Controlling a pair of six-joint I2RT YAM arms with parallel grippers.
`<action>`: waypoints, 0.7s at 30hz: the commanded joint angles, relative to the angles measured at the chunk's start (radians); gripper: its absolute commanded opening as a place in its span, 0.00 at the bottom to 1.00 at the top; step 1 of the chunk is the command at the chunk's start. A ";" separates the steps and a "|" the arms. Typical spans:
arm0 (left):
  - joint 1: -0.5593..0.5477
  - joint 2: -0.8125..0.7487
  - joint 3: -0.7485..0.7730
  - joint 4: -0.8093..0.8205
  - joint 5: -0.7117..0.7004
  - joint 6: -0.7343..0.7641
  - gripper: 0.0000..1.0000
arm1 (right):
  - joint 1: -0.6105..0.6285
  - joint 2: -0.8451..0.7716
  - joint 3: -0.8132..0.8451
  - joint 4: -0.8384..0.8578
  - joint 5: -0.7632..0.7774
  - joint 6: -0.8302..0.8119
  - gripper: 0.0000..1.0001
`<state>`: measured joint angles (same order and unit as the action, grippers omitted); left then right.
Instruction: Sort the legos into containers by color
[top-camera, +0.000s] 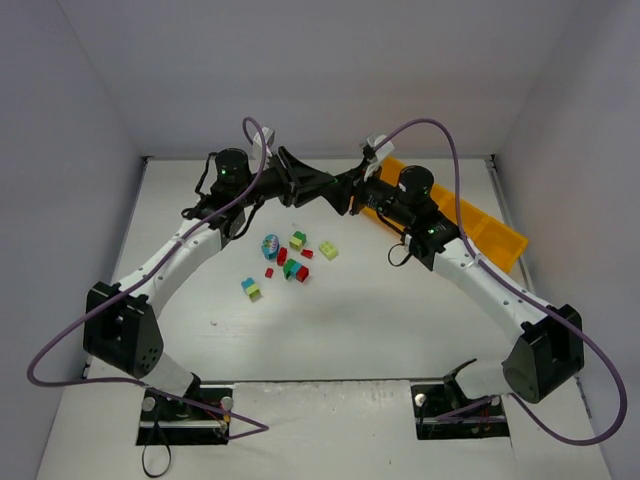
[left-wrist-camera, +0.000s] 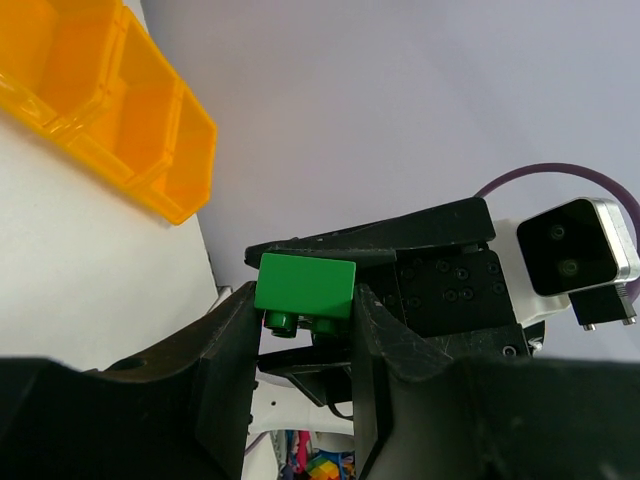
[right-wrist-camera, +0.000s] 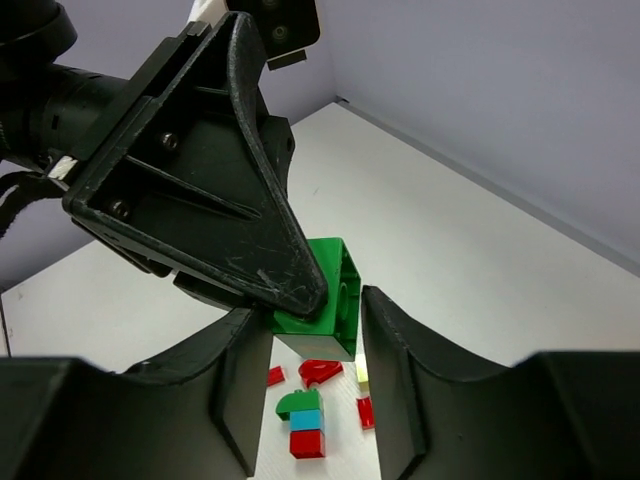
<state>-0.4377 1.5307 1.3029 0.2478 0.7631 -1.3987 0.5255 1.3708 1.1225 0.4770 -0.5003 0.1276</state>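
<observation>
Handover in mid-air over far-centre of table (top-camera: 400, 320). Green brick (left-wrist-camera: 305, 285) pinched by L gripper (left-wrist-camera: 305, 300), studs facing down in L wrist view. R gripper (right-wrist-camera: 315, 315) set round same brick, fingers (right-wrist-camera: 240, 390) just beside its sides. Can't tell if pressing or a sliver off.

To do well:
- Close R on the free faces, crosswise to L's pinch, w/ brick centred betw pads. Small brick, prob twists if caught off-centre.
- Confirm firm hold before opening L.
- Back L straight off so its finger doesn't drag brick out.
- Then carry to tray (top-camera: 495, 238) at far-right corner and drop in compartment kept for green.

Loose legos (top-camera: 290, 258) lie mid-table, a bit left of centre, well apart from tray.

Hidden / unclear:
- Top view: brick not visible, masked where both grippers meet.
- R wrist view: L finger covers approx half of brick.
- Tray partly behind R arm in top view and cut off in L wrist view, so compartment count and contents not readable.
</observation>
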 joint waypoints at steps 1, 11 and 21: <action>-0.007 -0.018 0.033 0.088 0.030 -0.014 0.00 | 0.007 -0.013 0.045 0.115 0.025 -0.017 0.34; -0.007 -0.017 0.013 0.093 0.039 -0.014 0.13 | 0.005 -0.045 0.016 0.098 0.080 -0.052 0.00; 0.002 -0.026 -0.011 0.077 0.028 0.020 0.69 | -0.004 -0.068 -0.046 0.049 0.164 -0.089 0.00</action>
<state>-0.4377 1.5318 1.2785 0.2680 0.7769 -1.4010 0.5297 1.3495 1.0843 0.4728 -0.3832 0.0631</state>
